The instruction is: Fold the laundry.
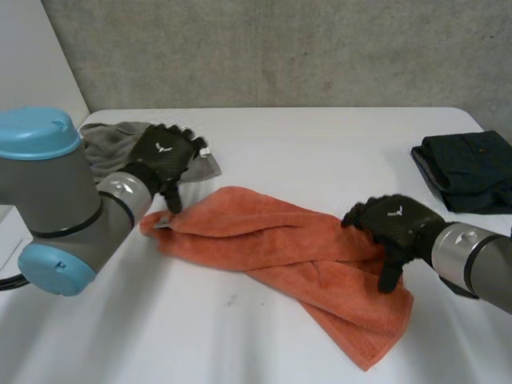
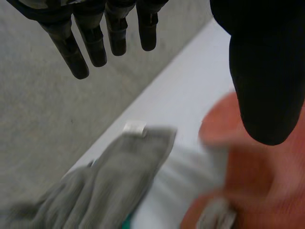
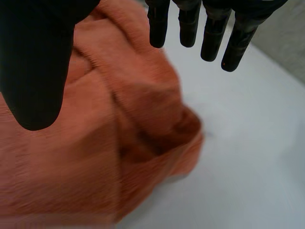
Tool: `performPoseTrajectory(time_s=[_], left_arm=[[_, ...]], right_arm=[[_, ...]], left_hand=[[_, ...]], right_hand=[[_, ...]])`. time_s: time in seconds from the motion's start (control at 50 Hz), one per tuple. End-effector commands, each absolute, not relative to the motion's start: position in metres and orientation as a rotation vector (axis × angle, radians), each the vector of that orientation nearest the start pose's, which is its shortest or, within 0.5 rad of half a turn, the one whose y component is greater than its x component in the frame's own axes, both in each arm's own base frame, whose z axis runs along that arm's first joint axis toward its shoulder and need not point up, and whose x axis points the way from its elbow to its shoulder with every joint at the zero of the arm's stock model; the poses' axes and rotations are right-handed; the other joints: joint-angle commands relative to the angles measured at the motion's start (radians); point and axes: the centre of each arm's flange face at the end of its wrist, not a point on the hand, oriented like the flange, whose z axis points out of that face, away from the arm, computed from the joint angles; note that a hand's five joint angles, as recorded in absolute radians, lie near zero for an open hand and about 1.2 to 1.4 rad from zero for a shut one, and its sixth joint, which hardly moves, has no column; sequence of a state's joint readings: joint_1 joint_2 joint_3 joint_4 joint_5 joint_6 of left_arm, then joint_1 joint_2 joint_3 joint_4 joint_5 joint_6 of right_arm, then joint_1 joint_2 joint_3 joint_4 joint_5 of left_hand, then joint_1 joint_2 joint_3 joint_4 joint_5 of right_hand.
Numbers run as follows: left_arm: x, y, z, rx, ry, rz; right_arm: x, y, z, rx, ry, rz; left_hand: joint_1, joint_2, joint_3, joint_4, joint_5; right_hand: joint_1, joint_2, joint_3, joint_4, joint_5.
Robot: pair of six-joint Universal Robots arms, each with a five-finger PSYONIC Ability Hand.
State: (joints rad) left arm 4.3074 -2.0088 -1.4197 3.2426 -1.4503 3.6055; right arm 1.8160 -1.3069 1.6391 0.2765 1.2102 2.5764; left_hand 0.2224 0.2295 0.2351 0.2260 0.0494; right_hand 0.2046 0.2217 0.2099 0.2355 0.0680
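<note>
Likely pre-grasp: left hand (image 1: 164, 156) wide, empty, at orange towel's (image 1: 272, 248) ten o'clock corner; right hand (image 1: 394, 224) likewise at three; both should pinch next.

1. A bunched grey cloth (image 1: 102, 149) lies just beside the left hand (image 1: 166, 158), on its outer side.
2. An orange towel (image 1: 280, 248) stretches between that hand and the right hand (image 1: 394, 224).
3. Bare white table (image 1: 320, 152) lies open beyond both hands' fingertips.
4. Dark folded clothes (image 1: 468, 170) sit beyond the right hand, apart from it.
</note>
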Motion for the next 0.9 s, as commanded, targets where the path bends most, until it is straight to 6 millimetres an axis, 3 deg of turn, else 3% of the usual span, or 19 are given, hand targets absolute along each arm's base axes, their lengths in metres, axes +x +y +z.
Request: performPoseTrajectory(time_s=[0.02, 0.26, 0.36, 0.46, 0.48, 0.52, 0.6, 0.68, 0.7, 0.76, 0.78, 0.9], left_arm=[[-0.264, -0.318, 0.167, 1.208, 2.181, -1.848], [-0.286, -0.304, 0.152, 1.337, 2.242, -1.879], [-0.290, -0.303, 0.146, 1.353, 2.254, -1.867], [-0.295, -0.302, 0.139, 1.373, 2.259, -1.859], [-0.296, -0.303, 0.140, 1.371, 2.256, -1.861], [-0.297, -0.302, 0.141, 1.369, 2.250, -1.868], [-0.301, -0.305, 0.149, 1.359, 2.214, -1.911], [-0.306, -0.310, 0.174, 1.306, 2.128, -2.005], [-0.306, -0.311, 0.196, 1.261, 2.074, -2.072], [-0.305, -0.309, 0.227, 1.200, 2.002, -2.181], [-0.304, -0.307, 0.246, 1.161, 1.957, -2.252], [-0.301, -0.292, 0.304, 1.068, 1.799, -2.455]], right_arm=[[0.225, -0.224, 0.192, -1.331, 2.309, -1.383], [0.212, -0.236, 0.182, -1.341, 2.405, -1.569], [0.213, -0.239, 0.183, -1.316, 2.397, -1.591], [0.214, -0.243, 0.182, -1.292, 2.402, -1.582], [0.214, -0.244, 0.181, -1.286, 2.405, -1.577], [0.215, -0.247, 0.175, -1.265, 2.419, -1.551], [0.218, -0.262, 0.172, -1.140, 2.441, -1.524], [0.220, -0.272, 0.180, -1.062, 2.423, -1.564], [0.221, -0.275, 0.183, -1.052, 2.415, -1.581], [0.223, -0.284, 0.195, -1.010, 2.384, -1.643], [0.224, -0.287, 0.199, -0.998, 2.376, -1.658], [0.231, -0.302, 0.221, -0.901, 2.311, -1.741]], left_hand=[[0.047, 0.040, 0.034, 0.043, 0.045], [0.138, 0.131, 0.125, 0.134, 0.136], [0.296, 0.289, 0.283, 0.292, 0.295], [0.718, 0.711, 0.705, 0.715, 0.717], [0.960, 0.953, 0.948, 0.957, 0.959], [1.159, 1.152, 1.146, 1.155, 1.157], [1.174, 1.167, 1.161, 1.170, 1.172], [1.174, 1.167, 1.161, 1.170, 1.172], [1.174, 1.167, 1.161, 1.170, 1.172], [1.174, 1.167, 1.161, 1.170, 1.172], [1.174, 1.167, 1.161, 1.170, 1.172], [1.174, 1.167, 1.161, 1.170, 1.172]], right_hand=[[-0.030, -0.047, -0.035, -0.061, -0.068], [-0.030, -0.047, -0.035, -0.061, -0.068], [-0.030, -0.047, -0.035, -0.061, -0.068], [-0.030, -0.047, -0.035, -0.061, -0.068], [-0.030, -0.047, -0.035, -0.061, -0.068], [-0.030, -0.047, -0.035, -0.061, -0.068], [-0.030, -0.047, -0.035, -0.061, -0.068], [-0.030, -0.047, -0.035, -0.061, -0.068], [-0.030, -0.047, -0.035, -0.061, -0.068], [-0.030, -0.047, -0.035, -0.061, -0.068], [-0.030, -0.047, -0.035, -0.061, -0.068], [-0.030, -0.047, -0.035, -0.061, -0.068]])
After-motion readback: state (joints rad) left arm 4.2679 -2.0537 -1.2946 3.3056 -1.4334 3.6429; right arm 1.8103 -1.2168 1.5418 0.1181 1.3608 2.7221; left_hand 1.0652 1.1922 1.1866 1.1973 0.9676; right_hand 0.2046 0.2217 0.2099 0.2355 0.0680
